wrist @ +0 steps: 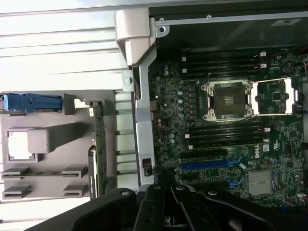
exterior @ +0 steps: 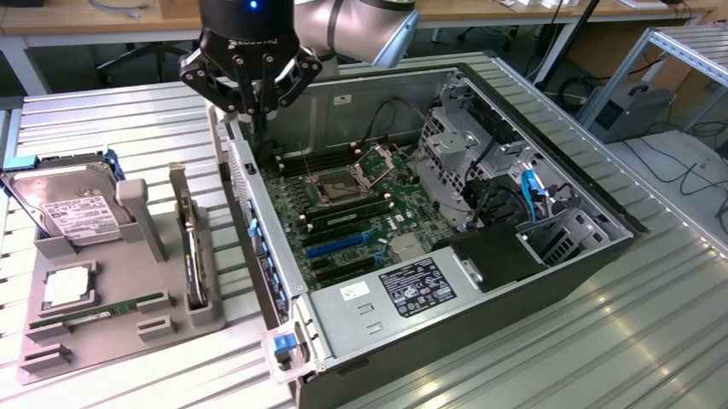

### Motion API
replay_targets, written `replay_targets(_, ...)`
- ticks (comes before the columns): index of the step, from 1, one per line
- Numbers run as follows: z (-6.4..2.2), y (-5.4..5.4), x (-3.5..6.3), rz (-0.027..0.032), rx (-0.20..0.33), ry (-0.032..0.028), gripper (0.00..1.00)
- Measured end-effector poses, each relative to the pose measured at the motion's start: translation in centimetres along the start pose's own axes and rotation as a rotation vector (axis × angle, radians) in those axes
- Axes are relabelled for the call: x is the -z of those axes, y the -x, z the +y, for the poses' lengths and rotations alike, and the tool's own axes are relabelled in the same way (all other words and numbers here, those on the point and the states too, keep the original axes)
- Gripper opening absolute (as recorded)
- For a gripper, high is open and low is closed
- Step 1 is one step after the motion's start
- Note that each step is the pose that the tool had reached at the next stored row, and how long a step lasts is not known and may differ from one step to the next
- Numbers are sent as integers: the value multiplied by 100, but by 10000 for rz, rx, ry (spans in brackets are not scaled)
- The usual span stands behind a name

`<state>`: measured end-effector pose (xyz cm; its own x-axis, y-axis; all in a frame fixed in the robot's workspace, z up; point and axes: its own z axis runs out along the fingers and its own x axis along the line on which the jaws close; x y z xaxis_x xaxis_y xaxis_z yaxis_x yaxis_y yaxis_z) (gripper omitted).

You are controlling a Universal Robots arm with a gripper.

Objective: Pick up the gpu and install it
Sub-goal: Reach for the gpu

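Exterior view: we are seeing the gripper (exterior: 257,118) hanging over the rear wall of the computer case (exterior: 259,247), fingers pinched together, carrying nothing.
Card: the gpu (exterior: 196,247) is standing on edge in the grey holder (exterior: 125,334), just outside that wall.
Risk: we are judging that fingers closed like this could topple it.
Obstacles: hard drive (exterior: 71,215) and RAM stick (exterior: 101,312) are crowding the holder.

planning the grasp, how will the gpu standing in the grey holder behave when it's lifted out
Likely stiff: the gpu is a flat, thin card. Standing on edge in a slot of the grey holder, it would probably tip once freed unless gripped firmly. Green circuit board shows along it, so probably fragile under squeezing.
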<state>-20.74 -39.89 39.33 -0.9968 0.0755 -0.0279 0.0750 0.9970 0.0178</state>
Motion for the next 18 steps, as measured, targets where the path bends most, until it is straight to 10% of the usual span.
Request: replay_targets(18, -4, -46, 1, -2, 0, -29, 11)
